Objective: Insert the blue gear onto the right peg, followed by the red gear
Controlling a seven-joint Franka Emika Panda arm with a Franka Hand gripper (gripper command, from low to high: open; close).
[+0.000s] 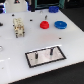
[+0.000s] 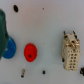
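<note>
In the exterior view the blue gear point(image 1: 60, 24) lies flat on the white table at the back right. The smaller red gear point(image 1: 44, 24) lies just to its left, apart from it. The black-framed pale plate point(image 1: 35, 60) lies nearer the front, with two dark pins. The right peg point(image 1: 50, 50) is bare, and so is the other pin point(image 1: 40, 53). The wrist view looks down from high up on the blue gear point(image 2: 9, 48) and the red gear point(image 2: 30, 51). No gripper fingers show in the exterior view.
A cream, bracket-like part point(image 1: 18, 26) stands left of the red gear and also shows in the wrist view point(image 2: 71, 50). Dark objects point(image 1: 52, 8) line the table's back edge. A dark green shape point(image 2: 2, 25) sits at the wrist view's edge.
</note>
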